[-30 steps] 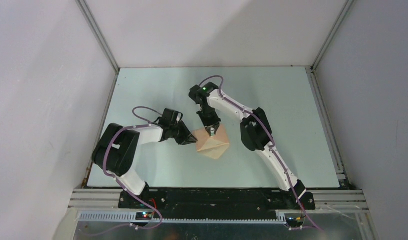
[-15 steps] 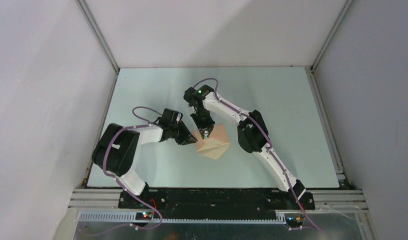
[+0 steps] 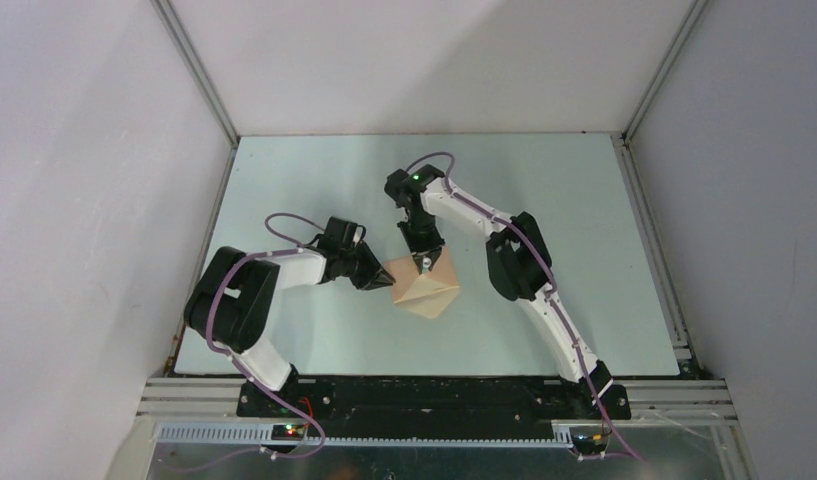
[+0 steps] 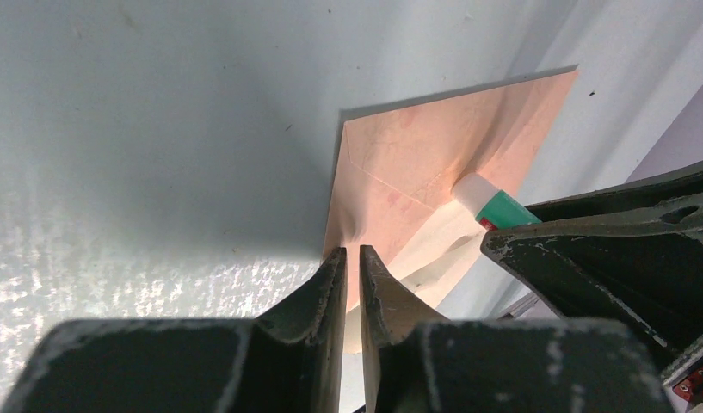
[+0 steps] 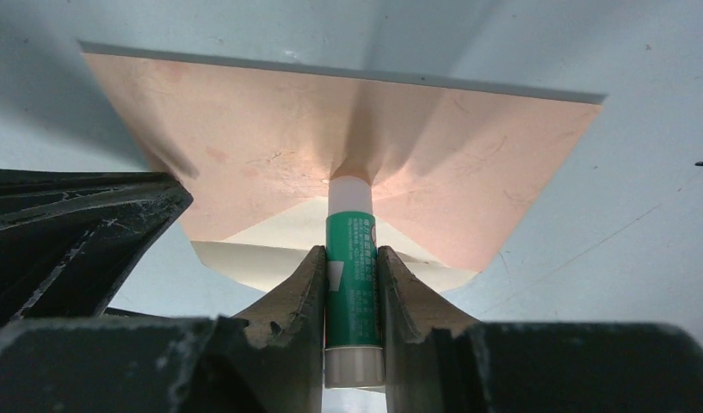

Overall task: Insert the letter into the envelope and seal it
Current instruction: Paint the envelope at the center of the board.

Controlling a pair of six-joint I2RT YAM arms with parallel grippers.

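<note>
The envelope (image 3: 431,292) lies near the middle of the bench (image 3: 314,180), with one corner pointing at the near edge. The left gripper (image 4: 351,255) rests at the envelope's left edge, nearly shut. The right gripper (image 5: 351,258) squeezes a green and white glue stick (image 5: 351,228), and the stick's white tip presses on the envelope.

One tan envelope (image 3: 424,288). One green-and-white glue stick (image 5: 351,258). One pale desk (image 3: 564,200). Two robot arms (image 3: 284,268), with one hand apiece: the left hand (image 4: 348,258) and the right hand (image 3: 422,262).
</note>
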